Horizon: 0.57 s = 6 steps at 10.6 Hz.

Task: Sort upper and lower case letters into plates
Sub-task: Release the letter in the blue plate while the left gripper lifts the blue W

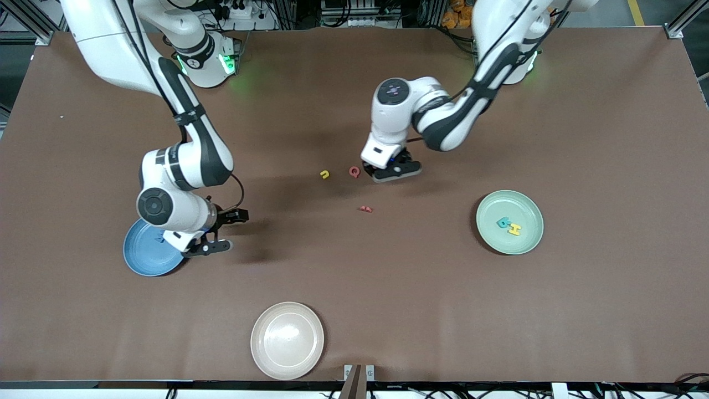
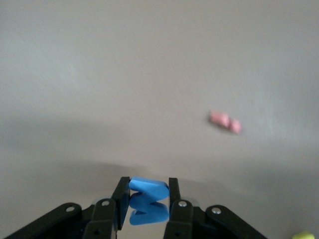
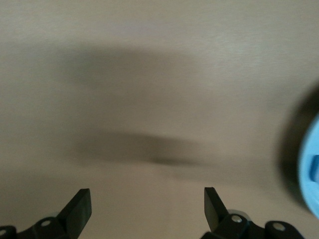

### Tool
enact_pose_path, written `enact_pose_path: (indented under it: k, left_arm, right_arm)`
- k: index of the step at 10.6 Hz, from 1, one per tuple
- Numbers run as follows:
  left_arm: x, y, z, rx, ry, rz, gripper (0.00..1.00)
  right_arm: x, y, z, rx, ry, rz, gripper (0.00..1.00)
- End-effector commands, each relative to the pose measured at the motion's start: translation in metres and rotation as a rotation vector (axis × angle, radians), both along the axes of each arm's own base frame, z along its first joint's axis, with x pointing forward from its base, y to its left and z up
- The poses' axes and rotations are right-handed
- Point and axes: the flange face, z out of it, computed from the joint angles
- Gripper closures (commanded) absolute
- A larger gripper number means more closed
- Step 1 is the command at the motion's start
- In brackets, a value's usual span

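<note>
My left gripper [image 1: 389, 172] is shut on a blue letter [image 2: 148, 199] well above the table, beside a red letter [image 1: 354, 172] and a yellow letter [image 1: 325, 175]. A second red letter [image 1: 365, 209] lies nearer the front camera and shows pink in the left wrist view [image 2: 225, 121]. The mint green plate [image 1: 523, 244] holds a teal letter [image 1: 503, 223] and a yellow letter [image 1: 515, 229]. My right gripper [image 1: 227, 231] is open and empty [image 3: 147, 204], beside the blue plate [image 1: 145, 259]. A blue letter [image 3: 315, 167] lies in that plate.
A beige-cream plate [image 1: 287, 339] lies near the table's front edge, with nothing in it. The brown table stretches wide between the plates.
</note>
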Motion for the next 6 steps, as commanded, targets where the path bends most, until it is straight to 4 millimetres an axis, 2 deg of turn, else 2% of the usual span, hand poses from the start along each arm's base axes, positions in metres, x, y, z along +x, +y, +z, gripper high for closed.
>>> enact_pose_path:
  k: [1, 3, 6]
  left_arm:
    - [0.021, 0.059, 0.021, 0.072, 0.003, -0.002, 1.0]
    - [0.057, 0.117, 0.027, 0.134, 0.03, -0.06, 1.0]
    - [0.099, 0.206, 0.02, 0.178, 0.088, -0.16, 1.0]
  right_arm:
    - [-0.022, 0.05, 0.005, 0.007, -0.005, 0.052, 0.0]
    - [-0.047, 0.117, 0.012, 0.01, -0.032, 0.115, 0.0]
    - [-0.103, 0.218, 0.016, 0.01, -0.062, 0.185, 0.0]
